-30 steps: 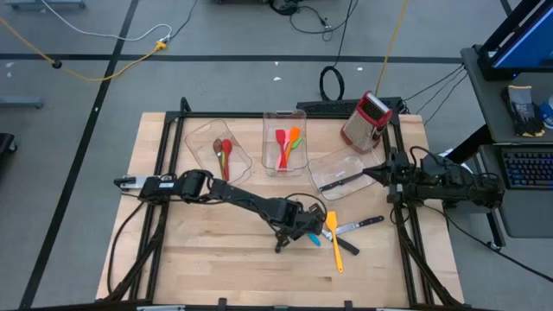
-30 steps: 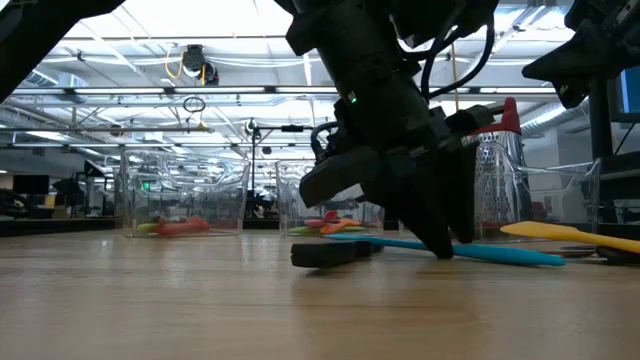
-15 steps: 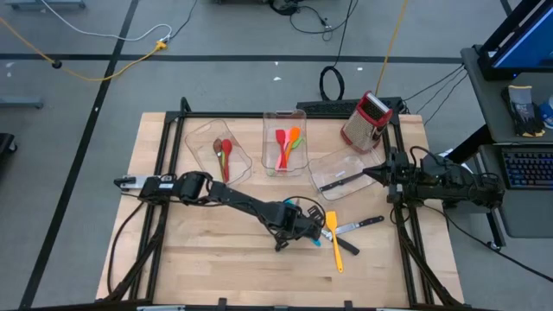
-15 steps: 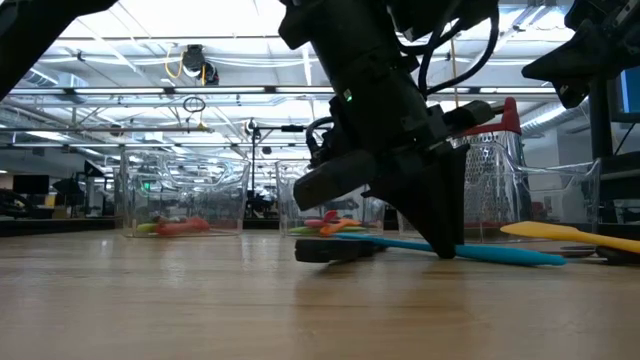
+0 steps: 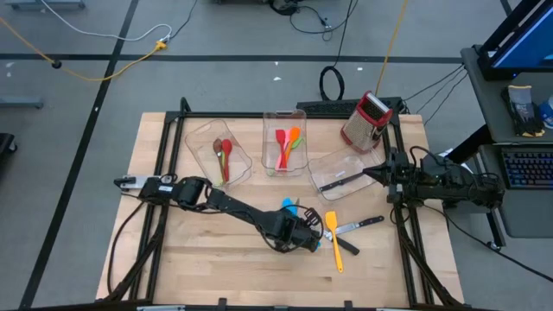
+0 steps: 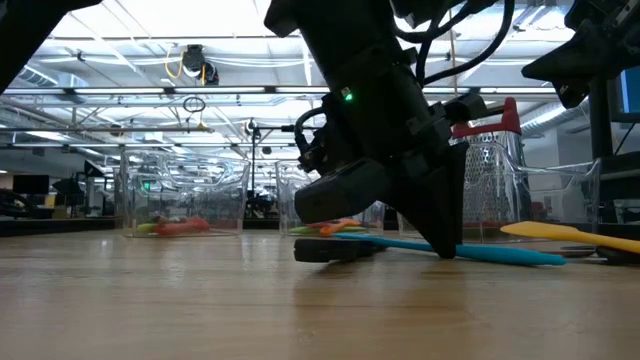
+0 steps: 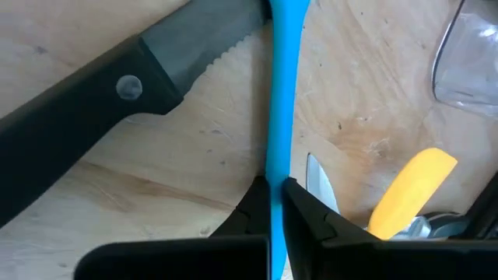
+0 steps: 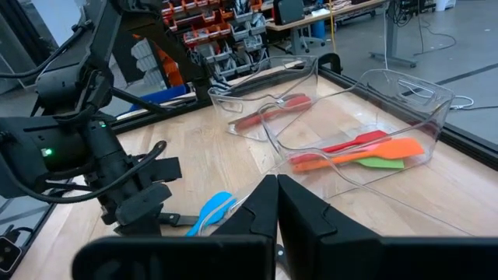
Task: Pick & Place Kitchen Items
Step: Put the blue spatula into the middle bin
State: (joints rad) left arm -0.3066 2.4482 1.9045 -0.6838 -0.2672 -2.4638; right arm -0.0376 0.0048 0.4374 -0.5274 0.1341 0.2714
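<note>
My left gripper (image 5: 304, 231) is down at the middle of the table, shut on a blue spatula (image 7: 278, 93) that lies flat on the wood (image 6: 500, 253). A black-handled serrated knife (image 7: 78, 117) lies beside it, its blade tip under the spatula's handle. A yellow spatula (image 5: 332, 226) and two more knives (image 5: 359, 226) lie just to the right. Three clear bins at the far side hold spoons (image 5: 224, 154), spatulas (image 5: 285, 142) and a knife (image 5: 339, 180). My right gripper (image 5: 373, 175) waits shut above the right bin. My left gripper pinches the blue spatula's handle (image 7: 276, 167), about midway along it, between the two fingertips (image 7: 253, 204). The fingers come from above, slanting down, and stand across the handle. The spatula lies on the table along its whole length.
A red-topped metal box grater (image 5: 365, 121) stands at the far right corner. The three bins (image 5: 259, 142) line the far half of the table. Bare wood lies toward the near edge (image 5: 225, 268) and the left. The room beyond shows shelving.
My left gripper has closed on the blue spatula, whose head now shows behind it. The spatula and the black-handled knife have stayed on the table.
</note>
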